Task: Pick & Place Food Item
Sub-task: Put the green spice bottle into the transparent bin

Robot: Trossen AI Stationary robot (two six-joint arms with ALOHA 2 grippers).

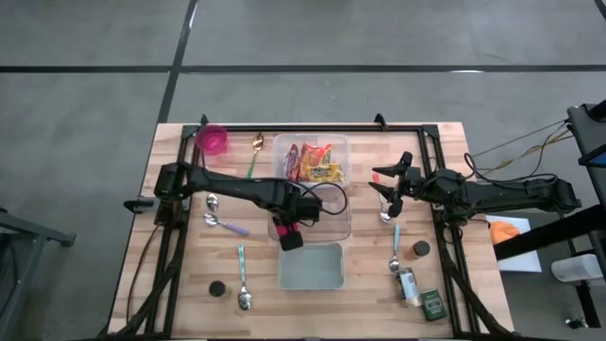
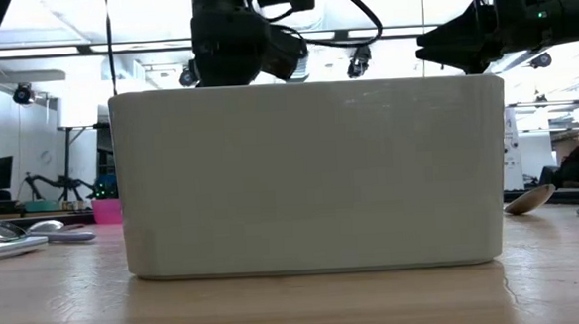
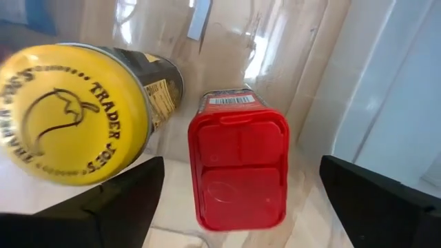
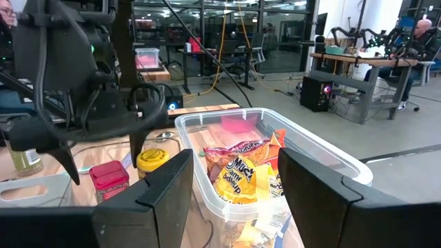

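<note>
A jar with a red lid (image 3: pixel 238 172) stands upright next to a yellow-lidded jar (image 3: pixel 76 114), both on clear plastic just near of the clear bin (image 1: pixel 342 163) that holds snack bags (image 4: pixel 241 176). My left gripper (image 3: pixel 242 165) points down over the red-lidded jar (image 1: pixel 285 228), open wide. Its fingers (image 3: pixel 110 203) stand on either side of the lid without touching it. My right gripper (image 1: pixel 383 194) waits level at the table's right, open, with nothing between its fingers.
A white bin (image 1: pixel 311 267) sits near of the jars and fills the low view (image 2: pixel 310 176). Spoons lie on both sides of it (image 1: pixel 242 275) (image 1: pixel 395 251). A pink cup (image 1: pixel 212 139) is far left. A small jar (image 1: pixel 408 286) and a green tin (image 1: pixel 434 304) are near right.
</note>
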